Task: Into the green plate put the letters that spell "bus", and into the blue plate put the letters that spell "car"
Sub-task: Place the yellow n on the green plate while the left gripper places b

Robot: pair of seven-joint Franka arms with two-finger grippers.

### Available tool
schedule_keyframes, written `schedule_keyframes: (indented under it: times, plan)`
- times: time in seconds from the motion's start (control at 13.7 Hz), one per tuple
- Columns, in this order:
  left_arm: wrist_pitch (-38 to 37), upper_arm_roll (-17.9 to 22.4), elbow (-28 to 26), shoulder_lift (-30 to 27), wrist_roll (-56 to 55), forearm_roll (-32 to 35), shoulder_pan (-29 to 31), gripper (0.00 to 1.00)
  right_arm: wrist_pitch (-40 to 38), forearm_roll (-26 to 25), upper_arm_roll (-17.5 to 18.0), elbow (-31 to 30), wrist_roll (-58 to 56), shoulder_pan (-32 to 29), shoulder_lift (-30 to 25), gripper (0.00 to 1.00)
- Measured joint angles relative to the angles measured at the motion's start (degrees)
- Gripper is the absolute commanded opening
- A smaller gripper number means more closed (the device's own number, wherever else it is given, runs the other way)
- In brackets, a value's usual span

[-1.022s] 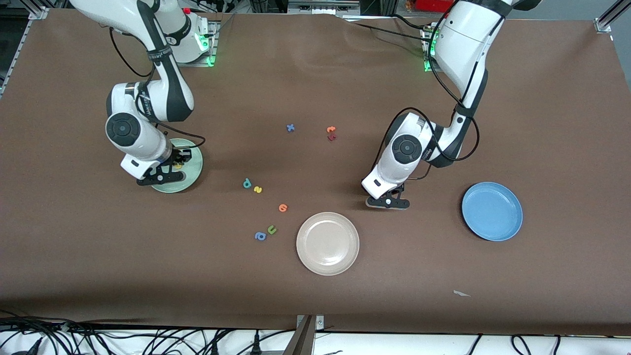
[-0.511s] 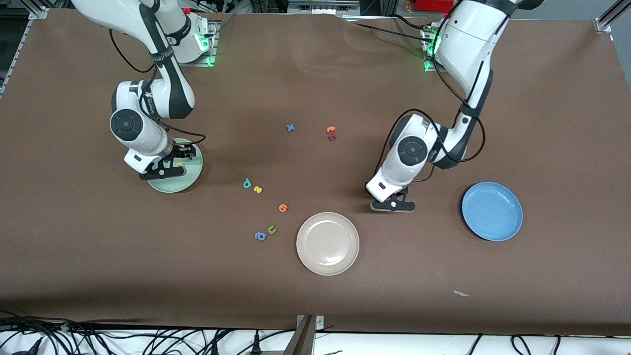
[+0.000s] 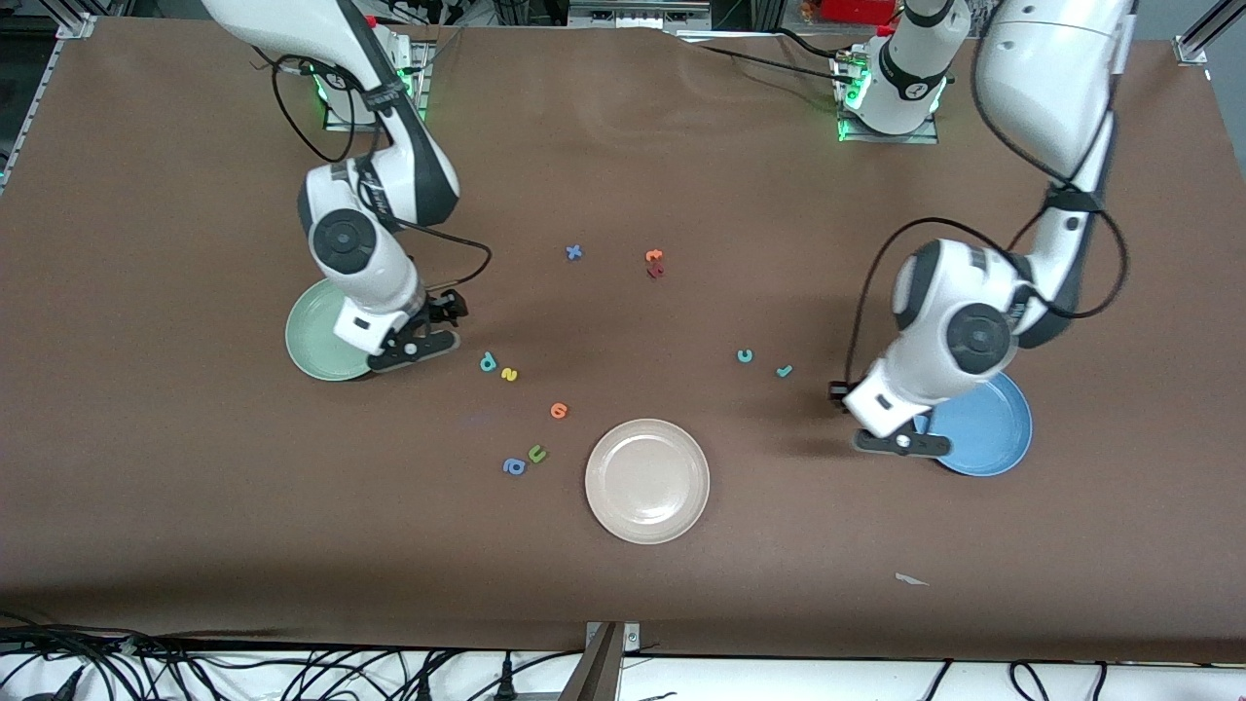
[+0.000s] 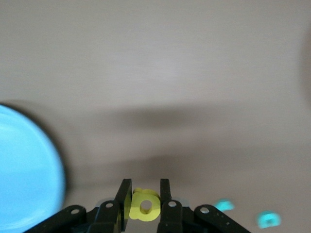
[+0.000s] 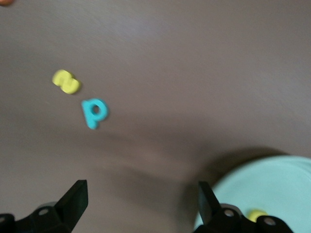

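Front view, left hand [image 3: 900,443] now at blue plate [image 3: 993,428]

My left gripper [image 4: 146,206] hangs low at the end of a bent arm, fingers pinched on a small yellow piece — my right gripper [image 5: 141,204] hovers low too, fingers spread wide, nothing between them.

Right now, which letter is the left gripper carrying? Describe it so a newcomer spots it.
Start at the blue plate; the left gripper hangs over its rim. Pinched between its fingers is a yellow letter with a round hole, unlike the two teal letters lying on the table.
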Motion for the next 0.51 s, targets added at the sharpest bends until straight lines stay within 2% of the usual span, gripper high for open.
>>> schedule_keyframes:
  times: [0.22, 0.29, 0.36, 0.44, 0.51]
  plan:
    - [-0.81, 0.22, -0.18, 0.01, 10.54, 0.01, 7.01, 0.16, -0.02, -0.01, 2.01, 6.82, -1.68, 0.08, 5.86, 0.99]
    - [-0.92, 0.24, -0.30, 0.10, 13.35, 0.01, 9.03, 0.20, -0.02, -0.01, 2.29, 8.60, -3.36, 0.06, 7.59, 0.88]
    - [-0.99, 0.24, -0.40, 0.42, 15.46, 0.11, 10.57, 0.42, -0.02, 0.00, 2.45, 9.78, -5.04, 0.05, 9.01, 0.75]
    - [-0.99, 0.23, -0.44, 1.03, 17.14, 0.64, 11.71, 0.93, -0.02, 0.00, 2.59, 10.46, -6.29, 0.03, 10.20, 0.68]
    - [-0.96, 0.22, -0.44, 1.72, 18.00, 1.58, 12.26, 1.00, -0.02, 0.00, 2.79, 10.73, -6.86, 0.02, 11.00, 0.65]
